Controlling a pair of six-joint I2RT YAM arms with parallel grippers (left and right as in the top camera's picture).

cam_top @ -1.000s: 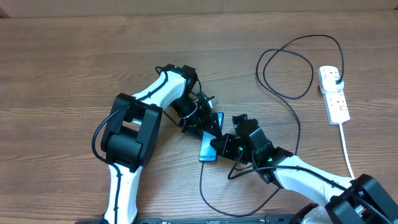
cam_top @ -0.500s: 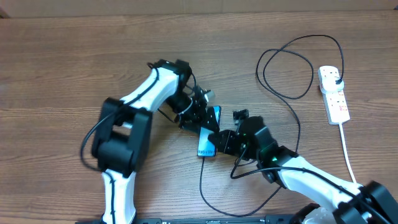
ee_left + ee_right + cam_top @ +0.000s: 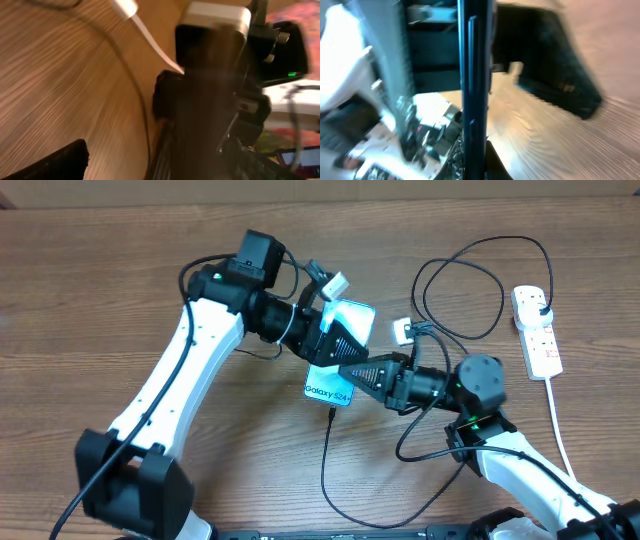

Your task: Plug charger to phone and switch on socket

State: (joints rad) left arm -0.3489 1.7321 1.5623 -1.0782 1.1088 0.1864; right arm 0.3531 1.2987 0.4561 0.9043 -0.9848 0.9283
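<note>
The phone [image 3: 328,388] is off the table with its lit screen up, and my right gripper [image 3: 354,373] is shut on its right edge. In the right wrist view the phone [image 3: 474,75] stands edge-on between my fingers [image 3: 497,161]. The charger [image 3: 325,465] lies loose below the phone, loops over the table and ends at the socket [image 3: 536,332] at far right. My left gripper [image 3: 343,345] reaches over the phone's upper half, jaws spread wide. Its one visible finger [image 3: 60,162] stands apart from the dark blurred mass ahead, with the black cable [image 3: 141,105] crossing the wood between.
A white cord [image 3: 556,420] runs from the socket toward the front right edge. The charger makes a wide loop [image 3: 460,280] left of the socket. Both arms crowd the table's middle, the left arm's base [image 3: 125,480] at front left.
The phone has risen from the table and stayed screen-up, still in my right gripper. My left arm swung up and back, and its jaws spread wider. The right arm has risen too.
</note>
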